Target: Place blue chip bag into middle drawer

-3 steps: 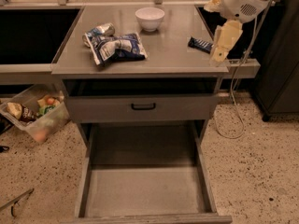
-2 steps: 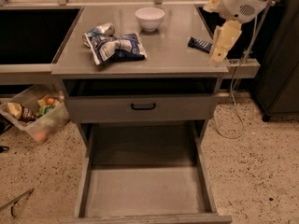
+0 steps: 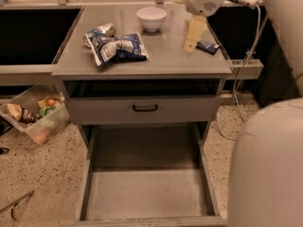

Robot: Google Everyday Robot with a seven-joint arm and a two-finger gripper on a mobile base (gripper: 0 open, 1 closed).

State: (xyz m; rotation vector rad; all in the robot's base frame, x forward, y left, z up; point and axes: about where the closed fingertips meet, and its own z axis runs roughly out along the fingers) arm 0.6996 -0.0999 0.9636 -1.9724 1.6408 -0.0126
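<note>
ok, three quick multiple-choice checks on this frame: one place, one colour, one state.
1. Where is the pincer?
A) over the right side of the top, near the wrapper
B) low, over the ground
C) over the left edge

2. What colour is the bowl?
A) red
B) white
C) black

3. How is the middle drawer?
A) shut
B) pulled out, packed full
C) pulled out, floor bare

Answers:
1 A: it hangs just left of the dark-blue wrapper.
2 B: it is plain white.
3 C: its grey floor shows throughout, and the bag lies on the top.
</note>
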